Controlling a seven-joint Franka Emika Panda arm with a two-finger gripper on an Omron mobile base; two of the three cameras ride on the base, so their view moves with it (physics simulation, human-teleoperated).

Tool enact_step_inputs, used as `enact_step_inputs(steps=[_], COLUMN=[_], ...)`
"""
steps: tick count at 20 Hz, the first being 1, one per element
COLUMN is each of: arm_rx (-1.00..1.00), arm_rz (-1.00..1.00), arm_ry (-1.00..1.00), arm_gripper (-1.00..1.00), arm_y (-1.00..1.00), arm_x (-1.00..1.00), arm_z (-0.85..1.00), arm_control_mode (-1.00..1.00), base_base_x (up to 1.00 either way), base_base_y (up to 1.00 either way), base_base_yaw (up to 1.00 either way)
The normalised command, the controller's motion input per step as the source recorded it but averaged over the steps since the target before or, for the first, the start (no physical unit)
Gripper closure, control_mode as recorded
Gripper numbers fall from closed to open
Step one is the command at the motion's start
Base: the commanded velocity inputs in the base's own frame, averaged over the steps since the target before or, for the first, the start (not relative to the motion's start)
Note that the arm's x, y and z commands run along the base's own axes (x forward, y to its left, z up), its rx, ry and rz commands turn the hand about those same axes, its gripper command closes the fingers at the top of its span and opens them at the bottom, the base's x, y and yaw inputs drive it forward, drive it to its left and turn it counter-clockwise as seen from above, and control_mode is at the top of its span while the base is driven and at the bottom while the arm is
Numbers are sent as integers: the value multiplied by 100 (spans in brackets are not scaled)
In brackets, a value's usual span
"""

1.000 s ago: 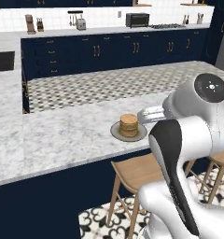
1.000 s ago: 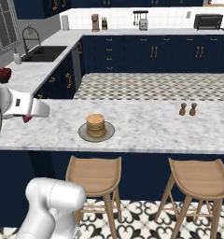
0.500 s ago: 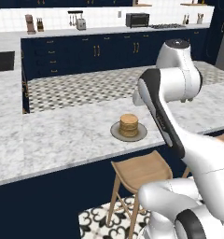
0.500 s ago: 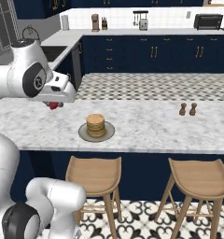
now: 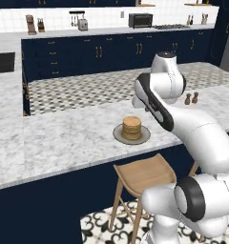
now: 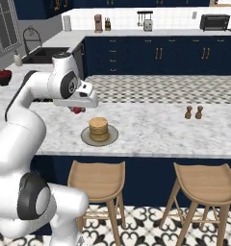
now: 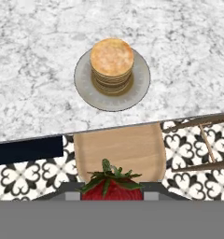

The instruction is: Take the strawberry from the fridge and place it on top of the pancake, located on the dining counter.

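Claw [image 6: 78,109] is pinched shut on the strawberry [image 7: 112,185], hanging beside and above the pancake [image 6: 98,128] on the table [image 6: 151,129], and I'd guess it's light, soft and bruisable, so I keep my hold gentle across its sides.

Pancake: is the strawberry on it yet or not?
Not yet. The pancake top is bare; the strawberry is in the shut claw, beside the stack.

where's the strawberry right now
The small red strawberry is held in the end effector, above the white marbled dining counter, just left of the tan pancake stack in the right base view.
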Motion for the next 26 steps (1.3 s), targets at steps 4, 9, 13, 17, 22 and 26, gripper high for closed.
enact_step_inputs(steps=[4,9,13,17,22,26], arm_rx=[2,3,1,0,-2,-1], arm_rz=[0,2,4,0,0,0], arm_ry=[-2,-4,-2,-10,-2,4], arm_gripper=[100,100,100,100,100,100], arm_y=[0,0,0,-15,-6,9], arm_x=[100,100,96,44,18,29], arm_z=[-58,-27,-21,-60,-51,-31], arm_control_mode=[-100,-100,-100,-100,-100,-100], base_base_x=[0,0,0,0,0,0], base_base_y=[0,0,0,0,0,0], base_base_yaw=[0,0,0,0,0,0])
